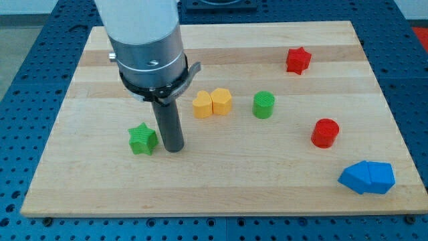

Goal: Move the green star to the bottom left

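The green star [142, 139] lies on the wooden board [80, 181], left of centre and toward the view's bottom. My tip [174, 148] stands on the board just to the star's right, close beside it; I cannot tell if it touches. The arm's grey body rises above it toward the view's top left.
Two yellow blocks [212, 103] sit side by side near the centre, the left one heart-shaped. A green cylinder [263, 105] stands to their right. A red star [298, 60] is at the top right, a red cylinder [325, 132] at the right, two blue blocks [367, 177] at the bottom right.
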Tool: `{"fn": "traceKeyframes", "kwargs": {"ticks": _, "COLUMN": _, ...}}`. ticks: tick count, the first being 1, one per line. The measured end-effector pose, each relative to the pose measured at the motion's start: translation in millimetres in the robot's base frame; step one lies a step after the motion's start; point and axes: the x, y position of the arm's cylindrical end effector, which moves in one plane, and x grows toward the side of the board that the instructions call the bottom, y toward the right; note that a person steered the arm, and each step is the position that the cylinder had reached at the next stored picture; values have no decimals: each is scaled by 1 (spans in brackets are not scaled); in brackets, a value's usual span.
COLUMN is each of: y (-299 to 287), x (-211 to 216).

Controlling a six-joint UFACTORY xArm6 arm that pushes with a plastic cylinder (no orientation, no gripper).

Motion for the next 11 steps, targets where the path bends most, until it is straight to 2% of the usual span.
{"fn": "traceKeyframes", "kwargs": {"ticks": 2, "y": -22, "x": 0}}
{"fn": "traceKeyframes", "kwargs": {"ticks": 4, "y": -15, "x": -13}}
{"fn": "traceKeyframes", "kwargs": {"ticks": 7, "y": -94, "x": -14}}
{"fn": "traceKeyframes", "kwargs": {"ticks": 9, "y": -99, "x": -31}}
{"fn": "traceKeyframes", "kwargs": {"ticks": 11, "y": -106, "x": 21}}
